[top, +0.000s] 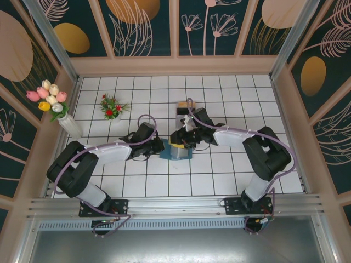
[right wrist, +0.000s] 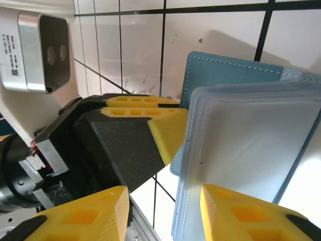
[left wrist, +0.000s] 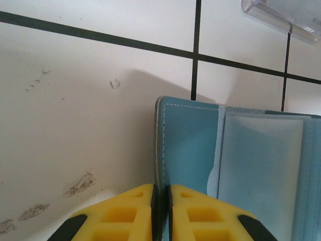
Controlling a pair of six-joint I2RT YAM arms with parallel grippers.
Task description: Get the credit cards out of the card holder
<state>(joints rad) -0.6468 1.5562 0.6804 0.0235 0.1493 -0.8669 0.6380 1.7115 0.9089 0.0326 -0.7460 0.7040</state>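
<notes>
While left gripper (left wrist: pixel 160 193) clamps card holder (left wrist: pixel 185 140), right gripper (right wrist: pixel 163 193) (apparently) agape by cards (right wrist: pixel 251 130).

Bright, even light is flooding the tiled table (top: pixel 219 181). In the left wrist view the card holder (left wrist: pixel 185 145) is throwing a soft shadow toward 11 o'clock while the left gripper (left wrist: pixel 160 193) is blurring at 6 o'clock. In the right wrist view a hazy sheen is washing over the credit cards (right wrist: pixel 246 150).
</notes>
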